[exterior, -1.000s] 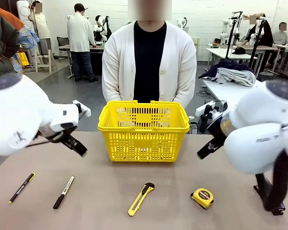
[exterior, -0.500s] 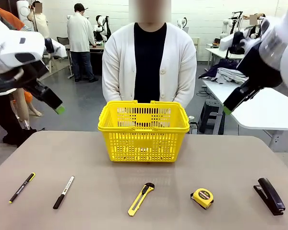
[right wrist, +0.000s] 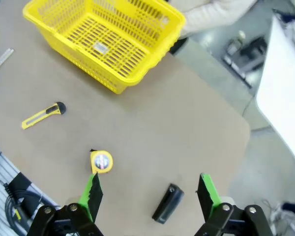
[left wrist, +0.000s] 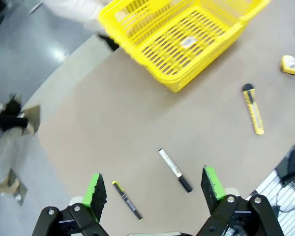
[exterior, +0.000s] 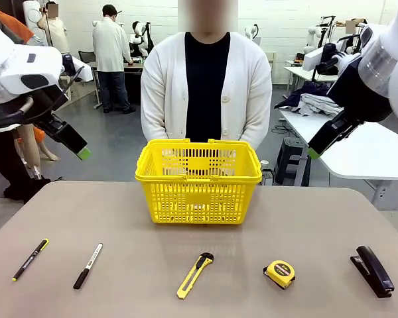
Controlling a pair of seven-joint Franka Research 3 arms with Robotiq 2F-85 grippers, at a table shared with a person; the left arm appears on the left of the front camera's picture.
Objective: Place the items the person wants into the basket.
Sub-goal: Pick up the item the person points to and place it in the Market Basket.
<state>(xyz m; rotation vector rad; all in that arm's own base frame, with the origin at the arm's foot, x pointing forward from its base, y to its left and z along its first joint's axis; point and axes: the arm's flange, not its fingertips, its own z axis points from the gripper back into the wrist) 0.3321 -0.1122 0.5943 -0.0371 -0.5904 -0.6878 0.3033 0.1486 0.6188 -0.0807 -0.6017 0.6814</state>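
Observation:
The yellow basket (exterior: pixel 199 199) stands empty at the table's far middle, in front of the person (exterior: pixel 205 86) in a white cardigan, whose arms hang down. Along the near edge lie the black pen (exterior: pixel 30 259), the white-and-black marker (exterior: pixel 87 265) and the yellow tape measure (exterior: pixel 279 273). My left gripper (exterior: pixel 79 151) hangs open high above the table's left end; its wrist view looks down on the pen (left wrist: pixel 127 200), marker (left wrist: pixel 175 177) and basket (left wrist: pixel 187 73). My right gripper (exterior: pixel 313 152) is open high at the right, its wrist view looking down on the stapler.
A yellow utility knife (exterior: pixel 194 274) lies between marker and tape measure. A black stapler (exterior: pixel 374 271) rests at the near right. Both grippers (left wrist: pixel 154 186) (right wrist: pixel 149 189) hold nothing. Other tables and people stand in the room behind.
Both arms have lifted from low over the table to high at its two sides, uncovering the stapler. In the last half second they barely moved.

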